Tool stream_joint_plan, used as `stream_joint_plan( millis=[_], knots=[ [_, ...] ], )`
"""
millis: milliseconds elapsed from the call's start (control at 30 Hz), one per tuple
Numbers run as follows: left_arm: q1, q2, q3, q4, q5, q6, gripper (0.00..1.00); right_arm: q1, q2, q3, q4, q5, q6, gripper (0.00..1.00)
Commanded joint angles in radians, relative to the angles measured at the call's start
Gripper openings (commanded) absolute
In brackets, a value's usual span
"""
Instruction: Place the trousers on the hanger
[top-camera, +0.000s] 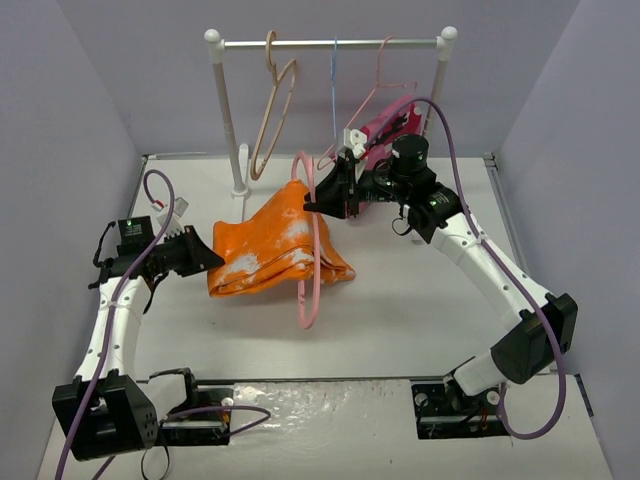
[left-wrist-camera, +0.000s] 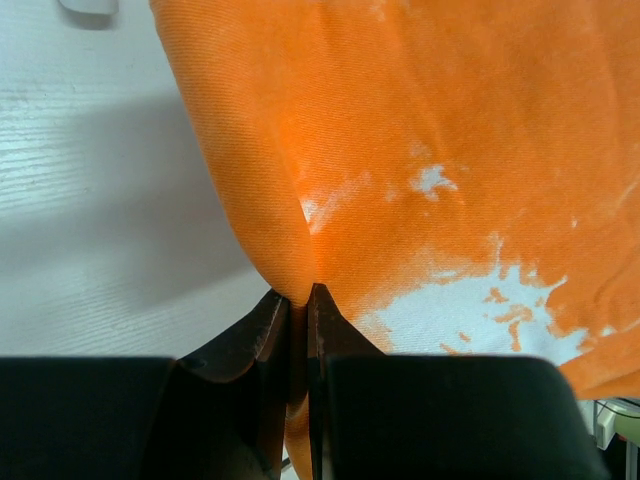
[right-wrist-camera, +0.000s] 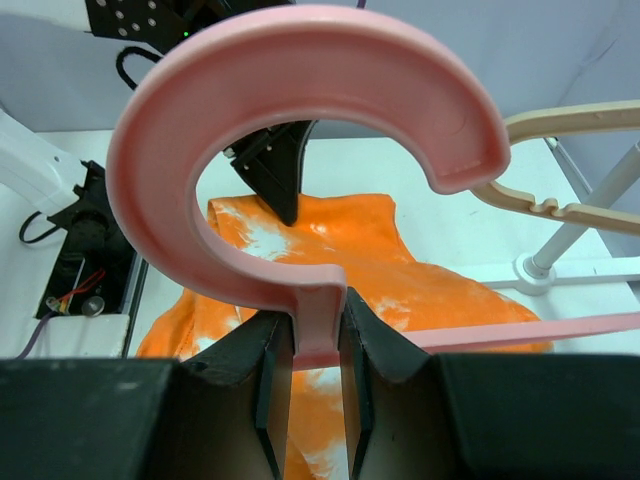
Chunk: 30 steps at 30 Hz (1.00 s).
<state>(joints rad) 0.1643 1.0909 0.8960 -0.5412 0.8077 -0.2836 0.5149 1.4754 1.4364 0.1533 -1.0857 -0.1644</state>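
Orange twill trousers (top-camera: 262, 252), white blotches, long axis L-R, bunched across thick pink plastic hanger (top-camera: 316, 270), hook up above R hand. L hand (left-wrist-camera: 300, 298) pinching trouser fold; R hand (right-wrist-camera: 316, 345) clamping hanger neck.

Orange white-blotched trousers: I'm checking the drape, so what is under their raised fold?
The bright pink plastic hanger, held at its neck by the right gripper, crosses the trousers there; the part under the cloth is covered, so whether it carries them cannot be seen.

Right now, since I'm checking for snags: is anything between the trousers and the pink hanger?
Nothing visible: the trousers already cross the hanger, left gripper pinching cloth, right gripper clamping the hanger's neck.
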Motion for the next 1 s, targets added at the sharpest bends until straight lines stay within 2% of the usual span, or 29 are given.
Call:
stream_joint_plan(
  millis=[0,167,333,667,967],
  knots=[
    [0.029,0.028,0.034,0.145,-0.036,-0.009,0.00,-0.024,-0.086,0.114,0.137,-0.080,0.015,0.00],
    [0.029,0.050,0.111,0.204,-0.029,-0.029,0.00,-0.024,-0.105,0.107,0.138,-0.143,0.035,0.00],
    [0.029,0.076,0.205,0.248,0.040,-0.072,0.00,-0.025,-0.129,0.085,0.135,-0.188,0.041,0.00],
    [0.020,0.013,0.484,0.231,0.134,-0.146,0.00,-0.019,-0.123,0.038,0.134,-0.206,0.038,0.00],
    [-0.002,0.014,0.600,0.264,0.226,-0.241,0.00,0.017,-0.085,0.031,0.135,-0.228,0.029,0.00]
  ],
)
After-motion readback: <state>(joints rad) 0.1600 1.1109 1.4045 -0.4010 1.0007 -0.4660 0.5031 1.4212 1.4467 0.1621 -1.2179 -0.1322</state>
